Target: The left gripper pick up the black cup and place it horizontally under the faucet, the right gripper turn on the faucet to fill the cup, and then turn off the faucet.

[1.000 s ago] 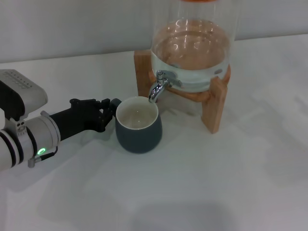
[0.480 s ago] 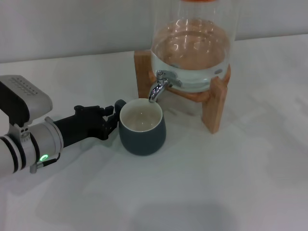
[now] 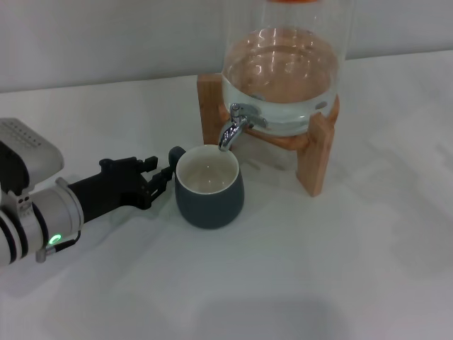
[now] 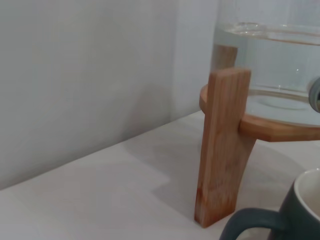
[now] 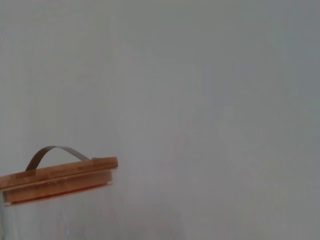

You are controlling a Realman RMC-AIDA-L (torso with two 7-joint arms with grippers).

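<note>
The black cup (image 3: 210, 190) stands upright on the white table, its cream inside empty, with its rim right under the spout of the chrome faucet (image 3: 232, 127). The cup's handle (image 3: 175, 152) points toward my left gripper (image 3: 161, 172), which is open just left of the cup, its fingertips close to the handle but apart from it. The left wrist view shows the cup's handle and rim (image 4: 292, 212) and an edge of the faucet (image 4: 316, 95). My right gripper is out of view.
The glass dispenser (image 3: 283, 67), part full of water, sits on a wooden stand (image 3: 316, 152) behind the cup. The right wrist view shows its wooden lid (image 5: 60, 175) against a plain wall. White table (image 3: 318, 269) lies in front.
The left gripper moved the cup a little to the right under the spout, then let go of it and drew back to the left.
</note>
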